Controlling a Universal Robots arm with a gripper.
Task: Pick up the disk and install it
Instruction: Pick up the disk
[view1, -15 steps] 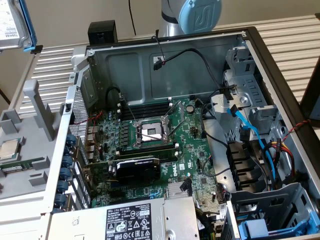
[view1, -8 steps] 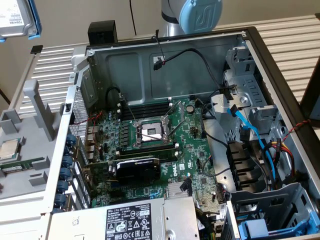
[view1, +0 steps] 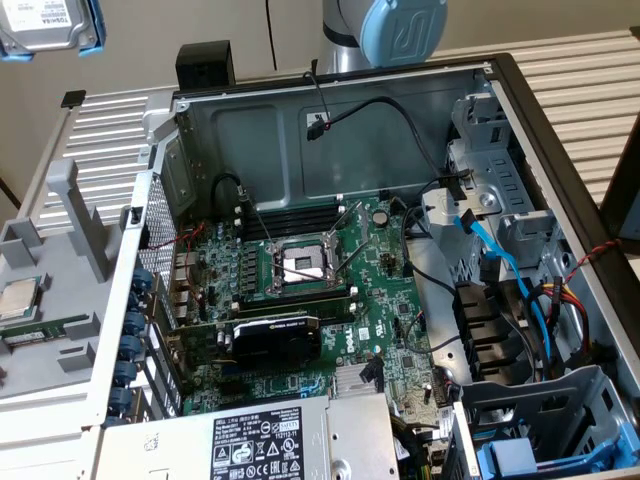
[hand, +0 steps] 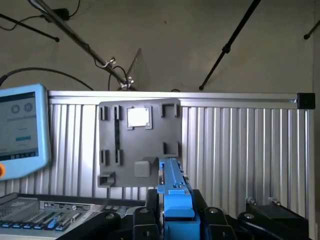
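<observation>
Tool (hand: 176, 224) holds the disk (hand: 172, 187) above ribbed metal table (hand: 240, 150), black stands (hand: 229, 46) beyond.

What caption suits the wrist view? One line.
Black gripper clamps the blue-plastic-framed disk edge-on, facing a grey plastic tray.

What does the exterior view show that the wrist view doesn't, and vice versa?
Exterior view adds the motherboard, the graphics card and the arm's blue joint. Wrist view adds the hand closed on the disk, which it sees edge-on, plus a teach pendant. Both share the disk, the gray tray with the CPU chip, and the ribbed table.
</observation>
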